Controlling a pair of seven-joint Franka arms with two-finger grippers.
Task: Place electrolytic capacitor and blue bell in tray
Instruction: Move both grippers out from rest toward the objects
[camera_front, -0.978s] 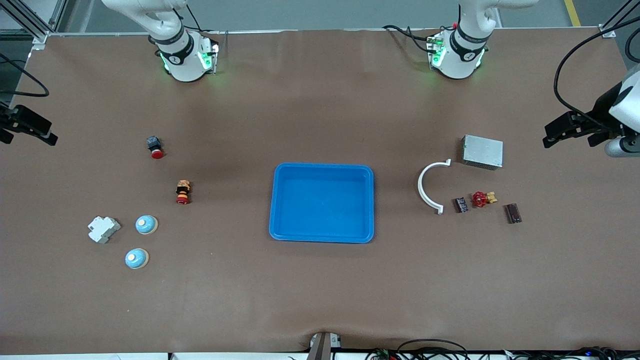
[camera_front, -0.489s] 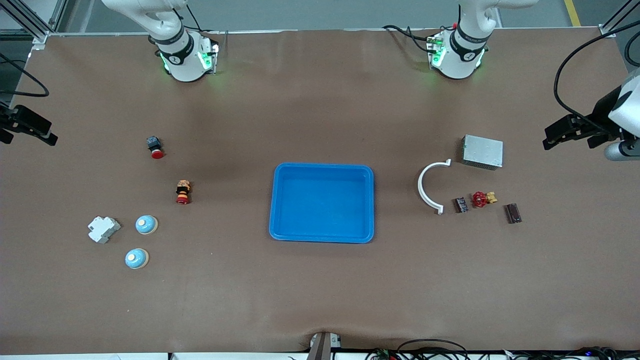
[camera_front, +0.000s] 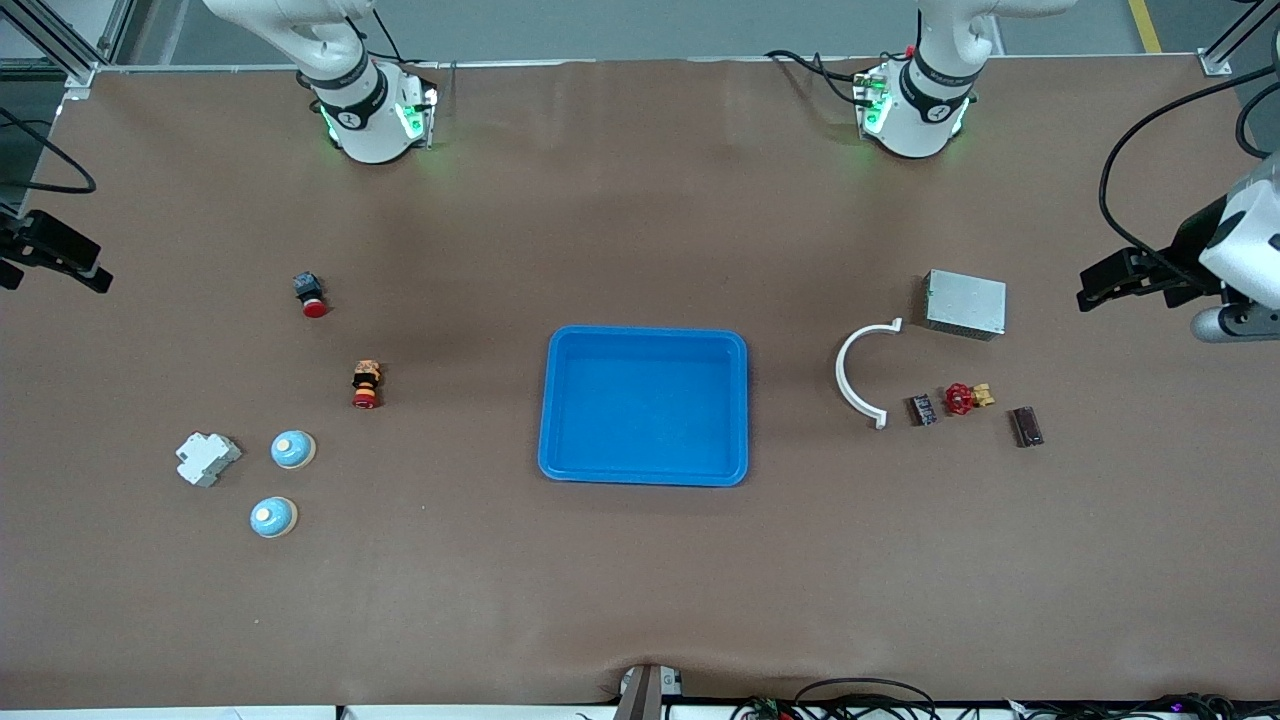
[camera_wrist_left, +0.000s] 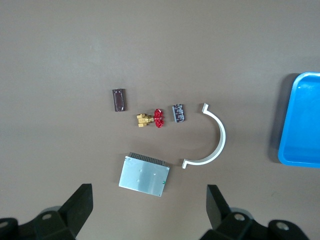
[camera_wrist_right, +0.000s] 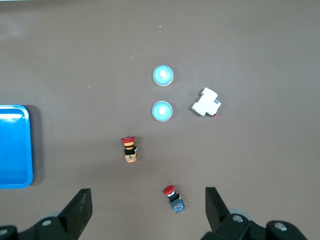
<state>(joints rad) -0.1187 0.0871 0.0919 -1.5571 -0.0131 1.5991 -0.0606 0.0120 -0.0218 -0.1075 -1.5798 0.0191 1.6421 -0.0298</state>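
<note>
The bright blue tray (camera_front: 548, 400) lies mid-table with nothing in it; its edge shows as the tray (camera_wrist_left: 300, 120) and the tray (camera_wrist_right: 15, 145). Two blue bells (camera_front: 293, 449) (camera_front: 272, 517) stand toward the right arm's end, seen as the bells (camera_wrist_right: 162, 110) (camera_wrist_right: 163, 75). A small dark striped capacitor (camera_front: 921, 409) (camera_wrist_left: 178, 112) lies toward the left arm's end, beside a red-handled valve (camera_front: 962, 399). My left gripper (camera_front: 1128, 288) (camera_wrist_left: 150, 210) hangs open over the table's end near a metal box. My right gripper (camera_front: 35, 268) (camera_wrist_right: 149, 210) hangs open over the other end.
Near the capacitor lie a white half-ring (camera_front: 858, 378), a silver metal box (camera_front: 965, 303) and a dark brown block (camera_front: 1025, 426). Toward the right arm's end are a white breaker (camera_front: 207, 458) and two red push buttons (camera_front: 310, 295) (camera_front: 366, 385).
The left gripper has drifted a little toward the metal box and the tray. The right gripper has barely moved. Nothing on the table has shifted.
</note>
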